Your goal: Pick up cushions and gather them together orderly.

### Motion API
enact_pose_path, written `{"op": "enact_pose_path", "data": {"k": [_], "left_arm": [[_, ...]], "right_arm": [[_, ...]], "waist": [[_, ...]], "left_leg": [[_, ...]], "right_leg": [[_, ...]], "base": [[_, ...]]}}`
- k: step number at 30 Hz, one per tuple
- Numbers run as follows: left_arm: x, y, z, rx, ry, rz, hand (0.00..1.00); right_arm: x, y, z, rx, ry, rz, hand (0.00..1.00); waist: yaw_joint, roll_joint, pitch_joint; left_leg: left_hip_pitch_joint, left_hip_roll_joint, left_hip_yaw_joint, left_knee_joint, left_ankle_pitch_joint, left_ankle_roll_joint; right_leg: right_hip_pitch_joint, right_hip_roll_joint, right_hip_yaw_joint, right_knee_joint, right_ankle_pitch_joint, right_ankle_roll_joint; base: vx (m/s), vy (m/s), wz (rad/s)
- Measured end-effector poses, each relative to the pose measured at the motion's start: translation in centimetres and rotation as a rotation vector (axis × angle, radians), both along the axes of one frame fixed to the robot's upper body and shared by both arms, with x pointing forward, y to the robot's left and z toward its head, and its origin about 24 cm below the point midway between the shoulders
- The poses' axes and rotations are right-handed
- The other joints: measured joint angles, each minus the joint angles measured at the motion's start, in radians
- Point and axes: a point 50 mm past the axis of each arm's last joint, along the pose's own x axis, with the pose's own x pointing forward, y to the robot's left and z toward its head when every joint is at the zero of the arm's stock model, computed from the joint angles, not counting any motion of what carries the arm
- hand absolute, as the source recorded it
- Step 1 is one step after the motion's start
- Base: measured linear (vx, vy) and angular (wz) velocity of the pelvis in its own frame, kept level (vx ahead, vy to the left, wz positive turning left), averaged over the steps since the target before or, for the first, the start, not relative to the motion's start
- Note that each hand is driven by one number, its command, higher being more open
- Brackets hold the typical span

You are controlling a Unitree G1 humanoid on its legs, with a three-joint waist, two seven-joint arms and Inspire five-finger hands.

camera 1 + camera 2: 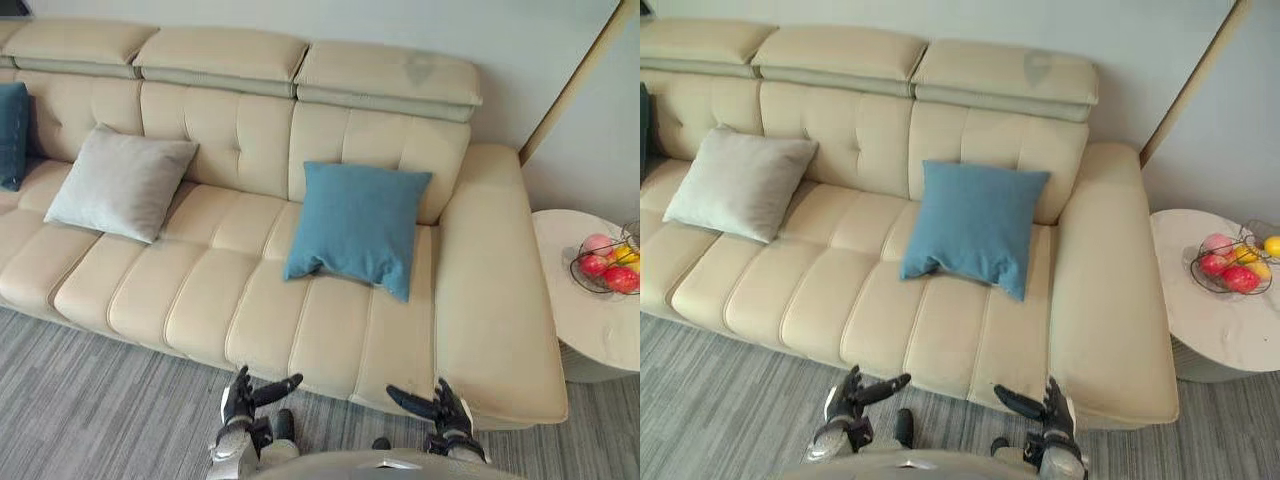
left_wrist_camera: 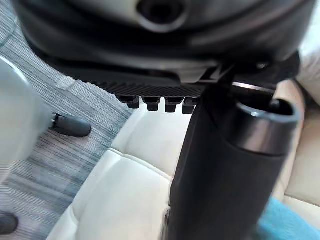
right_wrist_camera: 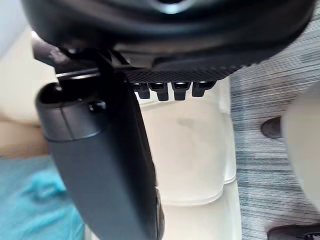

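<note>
In the left eye view, my left hand (image 1: 243, 398) and right hand (image 1: 443, 408) hung low before the sofa (image 1: 200, 300), both spread and empty, since no reach had begun. The blue cushion (image 1: 358, 225) leaned propped on the backrest. In the right eye view, the grey cushion (image 1: 738, 183) lay well apart from it. Both wrist views showed straight fingers (image 2: 152, 104) above the seat edge.

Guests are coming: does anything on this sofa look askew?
Nothing is spilled or damaged, but the cushions sit scattered. The blue cushion leans tilted against the sofa back, its lower left corner crumpled. The grey cushion lies askew further left, well apart from it, and a dark teal cushion sits at the far left edge.
</note>
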Motion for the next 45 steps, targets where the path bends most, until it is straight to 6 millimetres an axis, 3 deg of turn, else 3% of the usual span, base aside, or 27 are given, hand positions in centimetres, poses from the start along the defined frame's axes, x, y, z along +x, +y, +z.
{"op": "enact_pose_path", "data": {"k": [5, 10, 15, 17, 19, 20, 21, 22, 23, 24, 25, 26, 27, 28, 30, 34, 35, 36, 37, 38, 40, 43, 44, 45], "left_arm": [[-2.3, 1.4, -1.0, 0.04, 0.117, -0.027, 1.0], [-2.5, 1.6, -1.2, 0.043, 0.137, -0.051, 1.0], [-1.1, 1.4, -0.9, 0.049, 0.112, -0.071, 1.0], [-0.2, 1.5, -0.7, 0.055, 0.093, -0.081, 1.0], [1.3, 0.9, -0.3, 0.048, 0.054, -0.092, 1.0], [2.1, 0.4, 0.0, 0.038, 0.023, -0.094, 1.0], [2.4, 0.3, 0.1, 0.038, 0.011, -0.097, 1.0], [2.8, 0.2, 0.4, 0.038, -0.012, -0.098, 1.0], [3.2, 0.4, 0.8, 0.049, -0.038, -0.097, 1.0], [3.3, 0.6, 0.9, 0.055, -0.045, -0.095, 1.0], [3.4, 0.8, 1.0, 0.064, -0.05, -0.093, 1.0], [3.6, 1.2, 1.2, 0.079, -0.054, -0.087, 1.0], [3.3, 1.0, 1.0, 0.076, -0.045, -0.082, 1.0], [3.1, 0.8, 0.9, 0.072, -0.038, -0.081, 1.0], [2.4, -0.3, 0.5, 0.042, -0.016, -0.099, 1.0], [2.6, -0.9, 0.5, 0.041, -0.018, -0.127, 1.0], [2.5, -0.8, 0.5, 0.042, -0.015, -0.126, 1.0], [2.6, -0.9, 0.5, 0.043, -0.017, -0.13, 1.0], [3.1, -0.7, 0.7, 0.046, -0.031, -0.133, 1.0], [3.5, -0.6, 0.9, 0.049, -0.035, -0.13, 1.0], [3.5, -0.5, 0.9, 0.054, -0.036, -0.128, 1.0], [3.2, -0.8, 0.7, 0.044, -0.026, -0.126, 1.0], [2.9, -1.0, 0.5, 0.033, -0.016, -0.122, 1.0], [2.9, -0.7, 0.5, 0.041, -0.012, -0.122, 1.0]], "right_arm": [[-2.2, -1.2, -1.1, 0.004, 0.114, -0.049, 1.0], [-1.9, -1.1, -1.3, 0.013, 0.134, -0.036, 1.0], [0.6, -0.7, -0.9, 0.017, 0.089, -0.006, 1.0], [2.2, -0.1, -0.4, 0.02, 0.045, 0.016, 1.0], [3.2, 0.1, 0.0, 0.007, 0.006, 0.043, 1.0], [3.5, 0.2, 0.2, 0.003, -0.003, 0.042, 1.0], [3.2, 0.2, 0.1, 0.003, 0.005, 0.039, 1.0], [2.8, 0.4, -0.1, 0.007, 0.017, 0.036, 1.0], [2.7, 0.7, -0.1, 0.013, 0.019, 0.046, 1.0], [2.9, 0.9, -0.1, 0.015, 0.014, 0.052, 1.0], [3.1, 1.1, 0.0, 0.016, 0.009, 0.062, 1.0], [3.7, 1.3, 0.1, 0.017, -0.005, 0.067, 1.0], [4.3, 0.9, 0.4, 0.001, -0.021, 0.065, 1.0], [4.4, 0.8, 0.5, -0.002, -0.023, 0.064, 1.0], [4.5, -0.1, 0.6, -0.036, -0.026, 0.055, 1.0], [3.6, -1.1, 0.4, -0.07, 0.002, 0.029, 1.0], [3.5, -1.2, 0.4, -0.071, 0.007, 0.025, 1.0], [3.5, -1.2, 0.4, -0.069, 0.006, 0.019, 1.0], [3.5, -1.1, 0.4, -0.065, 0.007, 0.013, 1.0], [3.6, -0.8, 0.4, -0.055, 0.004, 0.003, 1.0], [3.1, -0.9, 0.3, -0.056, 0.013, -0.007, 1.0], [2.2, -0.8, 0.0, -0.05, 0.031, -0.016, 1.0], [2.0, -0.6, -0.1, -0.031, 0.043, -0.035, 1.0], [1.8, -0.1, -0.3, -0.013, 0.05, -0.037, 1.0]], "waist": [[-0.004, -0.009, -0.014], [-0.005, -0.01, -0.013], [0.0, -0.02, 0.024], [0.003, -0.029, 0.043], [0.006, -0.023, 0.061], [0.008, -0.017, 0.075], [0.007, -0.017, 0.076], [0.009, -0.02, 0.074], [0.02, -0.031, 0.063], [0.027, -0.037, 0.06], [0.032, -0.044, 0.055], [0.045, -0.06, 0.047], [0.062, -0.038, 0.045], [0.062, -0.036, 0.044], [0.06, -0.004, 0.046], [0.054, 0.025, 0.066], [0.054, 0.027, 0.068], [0.051, 0.025, 0.072], [0.049, 0.015, 0.081], [0.051, 0.003, 0.095], [0.044, -0.012, 0.097], [0.031, 0.01, 0.085], [0.025, 0.006, 0.085], [0.022, -0.001, 0.085]], "left_leg": [[0.046, -0.007, 0.007, 0.0, -0.02, -0.001], [0.058, -0.01, 0.038, 0.0, -0.03, 0.001], [0.055, -0.003, 0.132, 0.001, -0.039, 0.004], [0.002, 0.017, 0.166, 0.051, -0.059, 0.014], [-0.063, 0.052, 0.178, 0.147, -0.101, 0.046], [-0.075, 0.064, 0.187, 0.175, -0.109, 0.054], [-0.075, 0.063, 0.181, 0.186, -0.112, 0.056], [-0.076, 0.059, 0.159, 0.211, -0.115, 0.06], [-0.103, 0.058, 0.149, 0.243, -0.112, 0.059], [-0.12, 0.057, 0.147, 0.258, -0.112, 0.058], [-0.139, 0.056, 0.142, 0.275, -0.111, 0.056], [-0.177, 0.055, 0.136, 0.308, -0.105, 0.048], [-0.19, 0.067, 0.137, 0.299, -0.078, 0.038], [-0.192, 0.069, 0.136, 0.292, -0.071, 0.038], [-0.198, 0.07, 0.099, 0.24, -0.013, 0.027], [-0.196, 0.073, 0.042, 0.193, 0.063, 0.015], [-0.195, 0.072, 0.026, 0.168, 0.097, 0.013], [-0.196, 0.066, -0.001, 0.119, 0.156, -0.011], [-0.203, 0.062, -0.015, 0.139, 0.135, -0.021], [-0.218, 0.053, -0.019, 0.259, 0.029, 0.007], [-0.219, 0.037, -0.017, 0.506, -0.173, 0.022], [-0.182, 0.095, -0.002, 0.635, -0.319, 0.012], [-0.166, 0.081, 0.006, 0.579, -0.359, 0.0], [-0.157, 0.064, 0.01, 0.548, -0.358, 0.004]], "right_leg": [[0.06, -0.003, 0.014, -0.047, 0.011, 0.004], [0.062, -0.005, 0.049, -0.063, 0.022, 0.008], [0.013, 0.001, 0.135, -0.077, 0.074, 0.02], [-0.045, 0.015, 0.119, -0.061, 0.125, 0.03], [-0.074, 0.026, 0.06, -0.07, 0.191, 0.037], [-0.113, 0.007, 0.001, 0.114, 0.078, 0.011], [-0.133, -0.003, -0.025, 0.251, 0.016, 0.003], [-0.137, -0.026, -0.053, 0.452, -0.052, 0.03], [-0.131, -0.043, -0.054, 0.576, -0.071, 0.06], [-0.121, -0.05, -0.052, 0.595, -0.074, 0.066], [-0.106, -0.057, -0.051, 0.594, -0.077, 0.075], [-0.062, -0.055, -0.046, 0.504, -0.123, 0.097], [-0.017, -0.021, -0.053, 0.38, -0.163, 0.056], [-0.008, -0.015, -0.054, 0.356, -0.167, 0.05], [0.049, 0.014, -0.06, 0.233, -0.185, 0.017], [0.073, 0.035, -0.11, 0.209, -0.19, -0.006], [0.07, 0.039, -0.119, 0.207, -0.19, -0.015], [0.064, 0.038, -0.146, 0.192, -0.177, -0.039], [0.063, 0.025, -0.173, 0.179, -0.175, -0.048], [0.061, 0.001, -0.182, 0.181, -0.167, -0.046], [0.051, -0.047, -0.179, 0.17, -0.134, -0.021], [0.035, -0.063, -0.164, 0.16, -0.103, 0.016], [0.025, -0.061, -0.151, 0.142, -0.086, 0.042], [0.024, -0.07, -0.143, 0.13, -0.083, 0.045]], "base": [[0.03, 0.014, -0.08], [0.02, 0.028, -0.2], [-0.01, 0.054, -0.55], [-0.09, 0.015, -0.62], [-0.13, 0.0, -0.35], [-0.14, 0.004, -0.06], [-0.12, -0.037, 0.27], [-0.06, -0.104, 0.43], [-0.06, -0.147, 0.37], [-0.07, -0.162, 0.17], [-0.14, -0.255, 0.09], [-0.19, -0.289, -0.04], [-0.17, -0.241, -0.09], [-0.15, -0.156, -0.03], [-0.21, -0.162, 0.32], [-0.26, -0.064, 0.4], [-0.22, 0.014, 0.34], [-0.22, 0.025, 0.31], [-0.19, 0.057, 0.2], [-0.15, 0.095, 0.04], [-0.14, 0.149, -0.07], [-0.1, 0.284, -0.07], [-0.15, 0.429, -0.05], [-0.12, 0.244, -0.08]]}}
